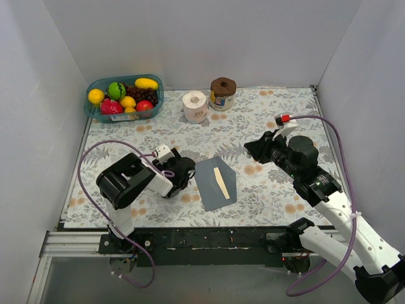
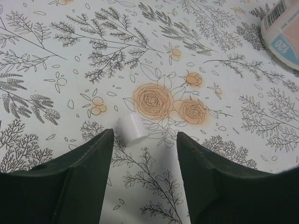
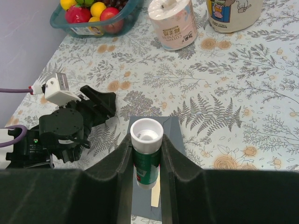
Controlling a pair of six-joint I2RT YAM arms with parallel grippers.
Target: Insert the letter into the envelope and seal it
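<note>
Sealing, we think; next we rub glue softly on the envelope point(image 1: 212, 190) | right gripper point(image 3: 146, 154) squeezes a round green glue stick point(image 3: 146, 134) | left gripper point(image 2: 145, 140) open, empty, white cap point(image 2: 131, 129) just ahead | envelope is flat grey paper between the grippers, thin cream letter point(image 1: 221, 182) strip on it

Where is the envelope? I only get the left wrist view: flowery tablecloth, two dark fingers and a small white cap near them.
Observer: The envelope lies flat just right of the left gripper, outside your frame.
Operator: And the letter?
Observer: Of the letter only a narrow cream strip shows, on the envelope.
Operator: What is the other arm doing?
Observer: The right gripper holds an uncapped green glue stick close to the envelope.
</note>
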